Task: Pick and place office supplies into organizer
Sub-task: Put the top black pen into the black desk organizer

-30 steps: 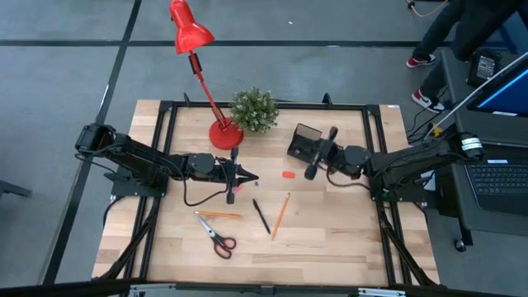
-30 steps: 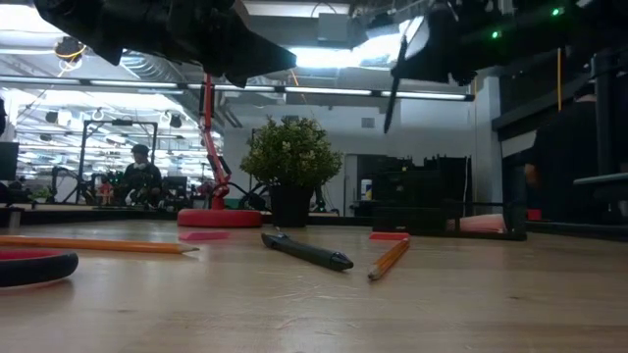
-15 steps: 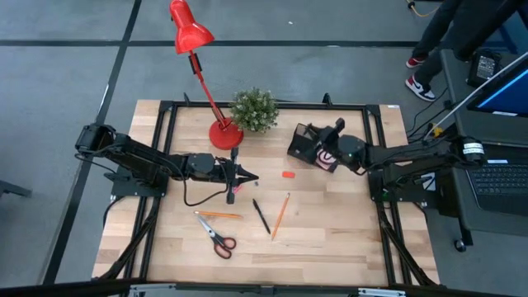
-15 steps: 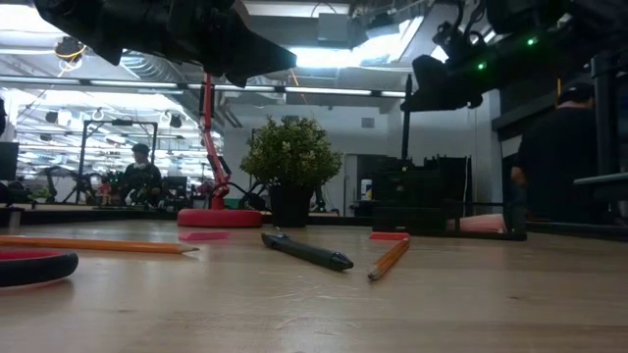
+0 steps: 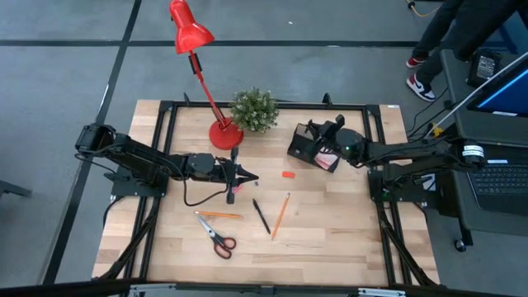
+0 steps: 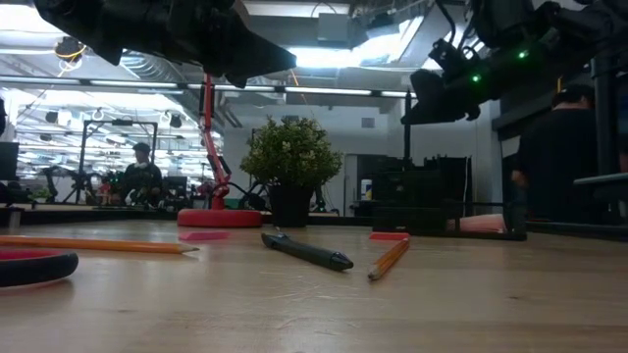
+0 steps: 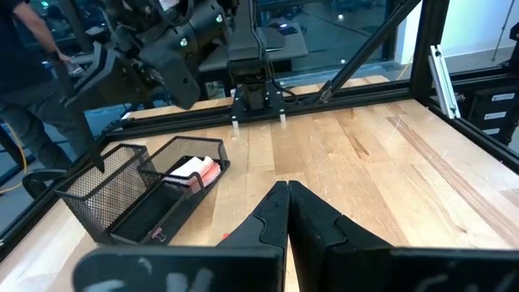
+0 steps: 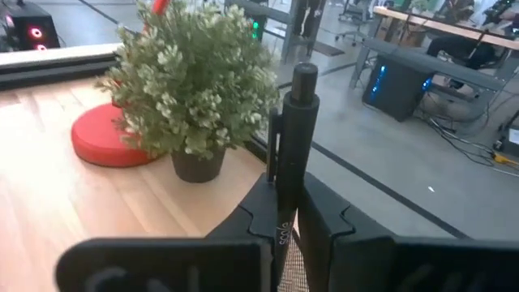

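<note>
My right gripper (image 5: 332,139) is shut on a thin black pen (image 8: 289,154) and hangs over the black mesh organizer (image 5: 304,145) near the table's far edge. In the low view the pen (image 6: 405,137) stands upright above the organizer (image 6: 422,196). A pink sticky-note pad (image 7: 199,169) lies inside the organizer (image 7: 122,203). My left gripper (image 5: 245,176) is shut on nothing and hovers mid-table, close to the lamp's base. On the wood lie a red eraser (image 5: 288,174), a black pen (image 5: 261,215), two orange pencils (image 5: 280,214) and red-handled scissors (image 5: 218,238). My right gripper pinches the black pen's barrel (image 8: 284,212) between its two fingers (image 8: 324,219). The pen's capped end (image 8: 303,77) sticks out past the fingertips. The pen is lifted clear and stands upright, with its lower end (image 6: 405,176) just above the organizer.
A red desk lamp's base (image 5: 224,134) and a small green potted plant (image 5: 253,110) stand at the far edge, left of the organizer. A black frame runs round the table. A person (image 5: 450,33) stands beyond the far right corner. Bare wood lies toward the near edge.
My right gripper has carried the pen toward the far edge, from beside the organizer to over it. It has tipped as it went, and the pen has swung from slanted to upright. My left arm has kept still.
</note>
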You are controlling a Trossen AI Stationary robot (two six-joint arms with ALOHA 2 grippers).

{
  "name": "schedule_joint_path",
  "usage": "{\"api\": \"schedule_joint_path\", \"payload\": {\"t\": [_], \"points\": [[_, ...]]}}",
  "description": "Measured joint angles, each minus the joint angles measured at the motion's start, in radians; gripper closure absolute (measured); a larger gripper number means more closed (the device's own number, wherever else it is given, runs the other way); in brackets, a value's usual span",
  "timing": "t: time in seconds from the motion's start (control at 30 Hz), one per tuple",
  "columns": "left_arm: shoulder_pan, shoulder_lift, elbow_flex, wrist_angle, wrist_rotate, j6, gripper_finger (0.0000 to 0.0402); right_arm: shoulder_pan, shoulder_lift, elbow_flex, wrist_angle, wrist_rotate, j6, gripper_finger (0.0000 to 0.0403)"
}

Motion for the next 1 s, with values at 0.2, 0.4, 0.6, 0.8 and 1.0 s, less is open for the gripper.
{"api": "schedule_joint_path", "payload": {"t": [0.2,0.4,0.6,0.8,1.0], "points": [[0.0,0.0,0.0,-0.001,0.0,0.0,0.0399,-0.002,0.067,0.0,0.003,-0.003,0.023,0.0378],[0.0,0.0,0.0,-0.001,0.0,0.0,0.04,-0.018,0.138,0.0,0.02,-0.003,0.045,0.0378],[0.0,0.0,0.0,-0.004,0.0,0.0,0.04,-0.029,0.192,0.0,0.073,-0.022,0.047,0.0378],[0.0,0.0,0.0,-0.004,0.0,0.0,0.0398,-0.037,0.203,0.0,0.093,-0.045,0.046,0.0378],[0.0,0.0,0.0,-0.004,0.0,-0.003,0.04,-0.048,0.203,0.0,0.075,-0.045,0.049,0.0378]]}}
